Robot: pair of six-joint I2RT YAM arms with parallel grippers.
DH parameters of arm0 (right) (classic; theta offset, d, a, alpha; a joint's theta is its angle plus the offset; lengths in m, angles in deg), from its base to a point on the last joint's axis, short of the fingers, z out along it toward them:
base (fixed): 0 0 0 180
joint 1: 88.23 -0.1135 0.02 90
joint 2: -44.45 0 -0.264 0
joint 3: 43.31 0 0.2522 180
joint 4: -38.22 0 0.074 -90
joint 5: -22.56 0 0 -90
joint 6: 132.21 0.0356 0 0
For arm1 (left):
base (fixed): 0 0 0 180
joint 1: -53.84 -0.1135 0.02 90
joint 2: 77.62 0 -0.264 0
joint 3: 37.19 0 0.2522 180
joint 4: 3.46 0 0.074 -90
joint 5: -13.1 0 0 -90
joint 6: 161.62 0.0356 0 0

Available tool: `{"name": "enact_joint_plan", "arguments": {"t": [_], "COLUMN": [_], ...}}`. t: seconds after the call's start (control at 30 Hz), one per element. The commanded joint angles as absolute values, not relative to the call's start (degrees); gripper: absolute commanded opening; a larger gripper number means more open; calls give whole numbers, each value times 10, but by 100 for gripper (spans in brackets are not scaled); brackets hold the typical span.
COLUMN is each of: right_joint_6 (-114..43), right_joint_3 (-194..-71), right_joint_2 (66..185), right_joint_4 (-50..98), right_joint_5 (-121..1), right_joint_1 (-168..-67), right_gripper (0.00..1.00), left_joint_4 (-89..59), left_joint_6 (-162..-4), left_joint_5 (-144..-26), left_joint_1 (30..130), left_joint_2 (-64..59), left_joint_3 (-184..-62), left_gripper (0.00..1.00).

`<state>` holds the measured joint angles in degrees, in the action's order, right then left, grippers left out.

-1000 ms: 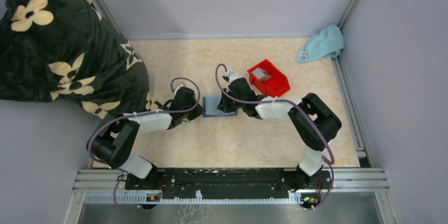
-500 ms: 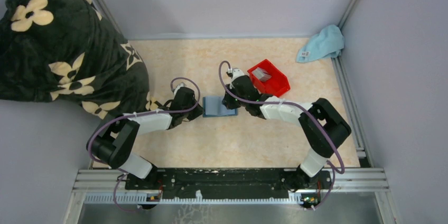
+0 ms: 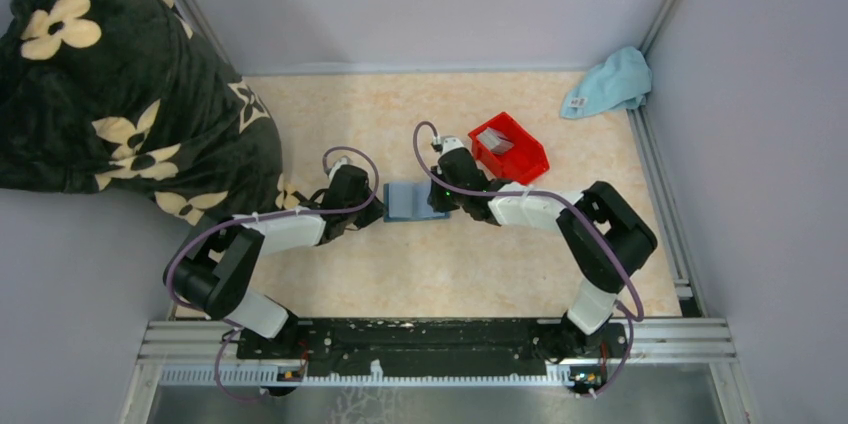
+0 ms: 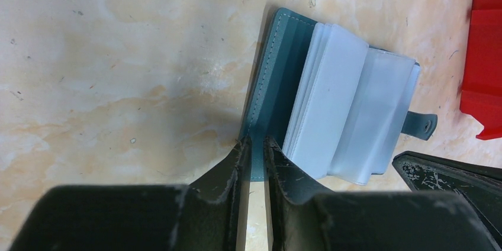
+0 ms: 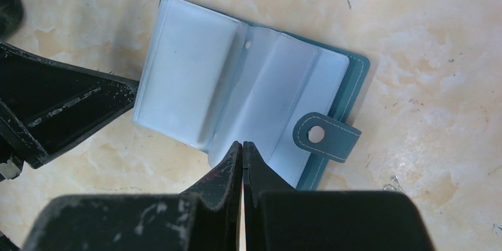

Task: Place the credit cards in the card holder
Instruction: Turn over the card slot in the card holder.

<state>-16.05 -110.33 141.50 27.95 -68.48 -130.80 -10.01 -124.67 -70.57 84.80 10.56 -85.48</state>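
Two grippers flanked the open teal folding card holder (image 3: 405,202): the left gripper (image 4: 253,142) pinched its cover edge; the right gripper (image 5: 243,144) had its fingers pressed together above its clear sleeves (image 5: 195,85). Grey flat credit cards (image 3: 498,144) lay in the red plastic bin (image 3: 535,156).

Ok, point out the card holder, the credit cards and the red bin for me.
card holder (image 5: 237,85), right wrist view, clear inner sleeves.
credit cards (image 3: 497,143), top external view, grey face inside the bin.
red bin (image 3: 532,156), top external view, its right wall.
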Motion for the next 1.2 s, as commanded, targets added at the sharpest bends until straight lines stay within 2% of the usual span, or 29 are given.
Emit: {"name": "enact_joint_plan", "arguments": {"t": [0.0,0.4,1.17], "right_joint_6": [-154,-144,-142], "right_joint_3": [-1095,-1048,-1074], "right_joint_2": [1408,1340,1415], "right_joint_4": [298,285,316], "right_joint_5": [-687,-699,-709], "right_joint_1": [-1306,-1341,-1375], "right_gripper": [0,0,0], "left_joint_4": [-215,-210,-209], "left_joint_6": [-1224,-1228,-1229], "left_joint_5": [-691,-693,-696], "left_joint_1": [846,846,845], "left_joint_2": [150,154,150], "left_joint_3": [-815,-813,-809], "left_gripper": [22,21,22]}}
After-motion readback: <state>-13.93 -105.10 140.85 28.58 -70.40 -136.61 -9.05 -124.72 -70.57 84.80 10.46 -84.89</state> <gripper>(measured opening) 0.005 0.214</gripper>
